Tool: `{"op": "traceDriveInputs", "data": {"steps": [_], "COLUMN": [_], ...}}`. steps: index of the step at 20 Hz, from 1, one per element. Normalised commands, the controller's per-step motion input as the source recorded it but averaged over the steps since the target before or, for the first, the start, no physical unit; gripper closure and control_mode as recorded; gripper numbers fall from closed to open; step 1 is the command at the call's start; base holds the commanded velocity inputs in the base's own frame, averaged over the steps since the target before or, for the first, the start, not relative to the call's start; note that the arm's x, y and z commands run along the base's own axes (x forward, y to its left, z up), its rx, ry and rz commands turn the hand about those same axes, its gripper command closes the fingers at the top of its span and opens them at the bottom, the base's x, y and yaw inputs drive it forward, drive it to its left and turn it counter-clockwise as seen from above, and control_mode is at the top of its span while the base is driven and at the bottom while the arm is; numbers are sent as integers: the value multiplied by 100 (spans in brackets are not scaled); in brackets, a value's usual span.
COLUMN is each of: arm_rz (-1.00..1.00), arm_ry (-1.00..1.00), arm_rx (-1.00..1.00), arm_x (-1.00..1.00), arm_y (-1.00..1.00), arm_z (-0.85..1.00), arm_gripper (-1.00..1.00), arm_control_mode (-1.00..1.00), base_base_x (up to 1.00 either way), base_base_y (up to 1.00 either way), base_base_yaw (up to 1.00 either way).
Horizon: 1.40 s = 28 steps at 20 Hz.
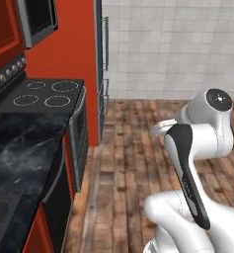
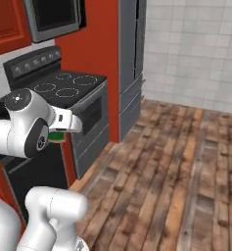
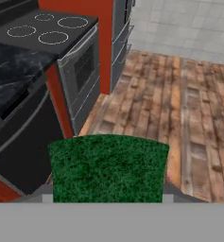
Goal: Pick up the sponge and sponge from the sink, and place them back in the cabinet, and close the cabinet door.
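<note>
Sponge [image 3: 108, 168] clamped in my gripper [image 3: 107, 196], green face forward, out over the floor [image 3: 179, 108] beside the stove [image 3: 52, 33]. I should carry it level to the cabinet, grip firm.

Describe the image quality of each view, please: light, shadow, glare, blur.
Left base view: flat, even rendered light, and pale marbling or sheen on the black counter. Right base view: soft, slightly blurred edges, and no hard shadow under the stove. Hand view: the green sponge at the end effector sits very close and looks grainy, while the wooden floor behind stays fairly sharp.
</note>
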Motion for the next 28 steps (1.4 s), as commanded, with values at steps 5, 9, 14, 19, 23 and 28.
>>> {"op": "traceDriveInputs", "data": {"steps": [5, 9, 14, 19, 23, 28], "arm_rz": [0, 0, 0, 0, 0, 0], "arm_ry": [0, 0, 0, 0, 0, 0], "arm_rx": [0, 0, 0, 0, 0, 0], "arm_x": [0, 0, 0, 0, 0, 0], "arm_y": [0, 0, 0, 0, 0, 0], "arm_z": [0, 0, 0, 0, 0, 0], "arm_gripper": [100, 100, 100, 100, 100, 100], "arm_control_mode": [100, 100, 100, 100, 100, 100], "base_base_x": [0, 0, 0, 0, 0, 0], "base_base_y": [0, 0, 0, 0, 0, 0], "base_base_yaw": [-60, -60, -61, -64, -64, -69]}}
